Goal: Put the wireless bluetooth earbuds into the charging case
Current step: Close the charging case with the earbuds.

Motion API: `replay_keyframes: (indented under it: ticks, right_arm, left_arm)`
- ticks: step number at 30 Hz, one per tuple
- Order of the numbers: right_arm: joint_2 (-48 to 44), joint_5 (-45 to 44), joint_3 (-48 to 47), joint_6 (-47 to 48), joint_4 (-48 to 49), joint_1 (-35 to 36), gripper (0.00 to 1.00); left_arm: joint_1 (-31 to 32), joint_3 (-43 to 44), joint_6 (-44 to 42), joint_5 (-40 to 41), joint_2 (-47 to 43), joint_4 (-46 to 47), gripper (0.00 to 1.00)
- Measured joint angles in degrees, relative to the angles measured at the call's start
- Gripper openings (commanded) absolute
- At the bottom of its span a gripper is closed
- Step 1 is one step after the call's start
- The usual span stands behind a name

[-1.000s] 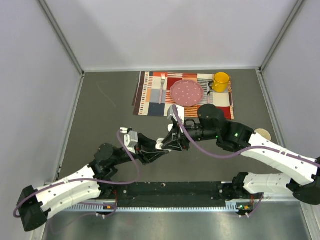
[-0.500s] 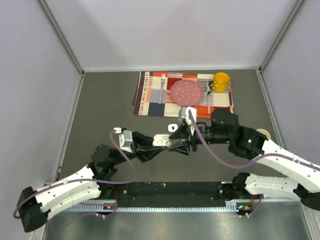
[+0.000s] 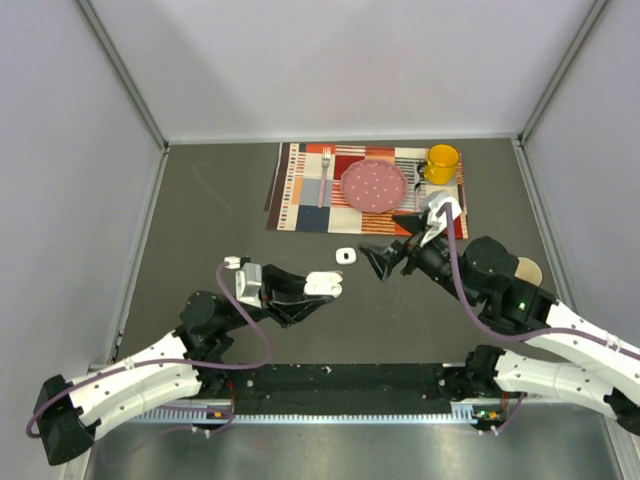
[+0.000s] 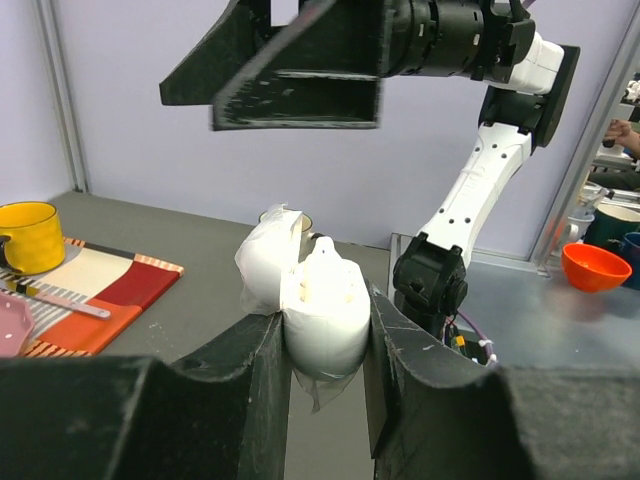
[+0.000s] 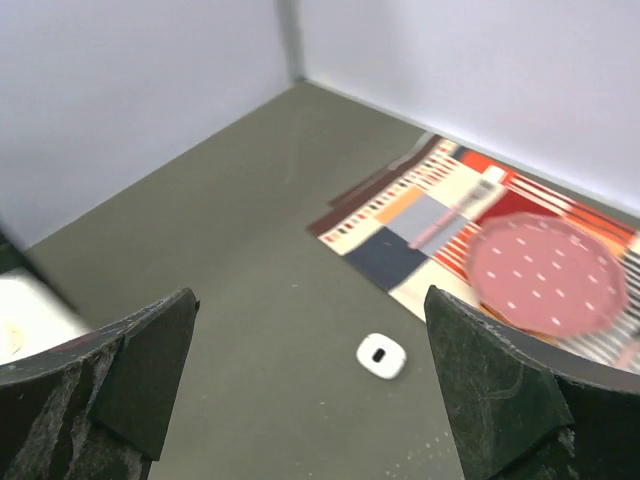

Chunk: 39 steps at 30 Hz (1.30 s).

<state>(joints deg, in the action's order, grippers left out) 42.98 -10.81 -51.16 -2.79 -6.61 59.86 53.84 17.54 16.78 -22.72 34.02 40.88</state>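
Note:
My left gripper [image 3: 318,288] [image 4: 325,340] is shut on the white charging case [image 3: 322,283] [image 4: 322,312], held well above the table. The case's lid [image 4: 264,268] stands open to the back. My right gripper [image 3: 388,250] [image 5: 310,300] is open and holds nothing. It hangs to the right of the case and apart from it, and in the left wrist view it shows above the case [image 4: 290,60]. A small white rounded-square object [image 3: 346,256] [image 5: 381,355] with a dark spot lies on the grey table between the two grippers. I cannot tell what sits inside the case.
A striped placemat [image 3: 295,190] at the back carries a fork [image 3: 324,175], a pink dotted plate [image 3: 374,184], a spoon [image 3: 418,195] and a yellow mug [image 3: 441,162]. A tan disc [image 3: 527,268] lies beside the right arm. Grey walls close three sides.
My right gripper was nearly shut at the case; it has opened wide and drawn back to the right and away. The left gripper keeps the case and has barely moved.

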Motion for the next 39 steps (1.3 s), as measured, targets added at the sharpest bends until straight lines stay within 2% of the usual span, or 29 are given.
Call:
replay_keyframes:
  ticks: [3,7,13,19,39]
  right_arm:
    - [1.1,-8.1,0.0,-2.7,-0.2,-0.2,0.96]
    - [5.7,-10.2,-3.2,-8.5,-5.2,-2.0,0.99]
    - [13.1,-2.0,-9.9,-19.1,-11.1,-8.8,0.99]
    - [16.6,4.7,-11.2,-24.7,-11.6,-9.4,0.98]
    - [20.6,20.8,-11.2,-26.0,-12.3,-9.4,0.98]
  left_arm:
    - [0.0,0.0,0.0,-0.2,0.0,0.0,0.00]
    - [0.0,0.0,0.0,-0.3,0.0,0.0,0.00]
    - [0.0,0.0,0.2,-1.0,0.9,0.1,0.00]
    - [0.1,0.0,0.7,-2.0,1.2,0.1,0.00]
    - [0.1,0.0,1.1,-2.1,1.8,0.1,0.00]
